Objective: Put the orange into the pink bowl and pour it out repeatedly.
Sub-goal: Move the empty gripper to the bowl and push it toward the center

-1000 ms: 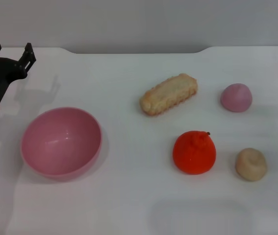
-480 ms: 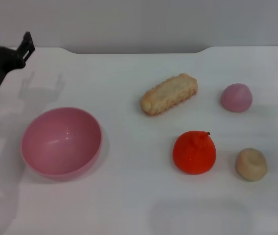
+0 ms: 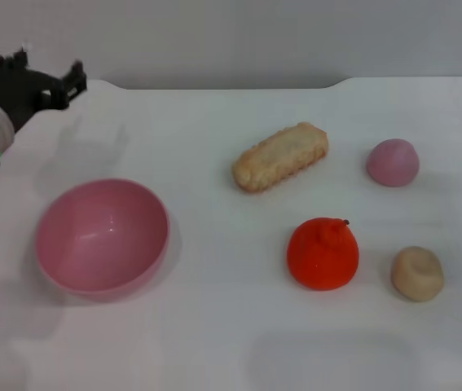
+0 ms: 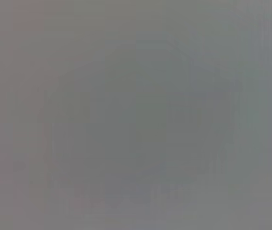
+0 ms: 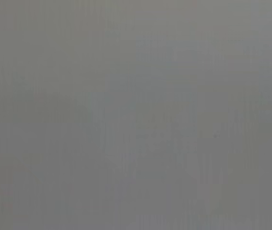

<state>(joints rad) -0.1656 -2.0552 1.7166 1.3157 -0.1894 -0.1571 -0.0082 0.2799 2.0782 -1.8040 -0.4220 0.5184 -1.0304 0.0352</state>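
In the head view the orange [image 3: 323, 253], bright red-orange with a small dark stem, rests on the white table right of centre. The pink bowl [image 3: 102, 235] stands upright and empty at the left. My left gripper [image 3: 41, 75] hovers at the far left, behind the bowl and well away from the orange, open with nothing between its black fingers. The right gripper does not show in any view. Both wrist views are a plain grey blank.
A tan oblong biscuit-like piece [image 3: 280, 156] lies behind the orange. A small mauve-pink dome [image 3: 393, 161] sits at the back right, and a small tan lump [image 3: 417, 273] lies just right of the orange. The table's far edge [image 3: 231, 84] runs behind them.
My left gripper has risen and swung to the right, from the left edge toward the space behind the bowl. The objects on the table have not moved.
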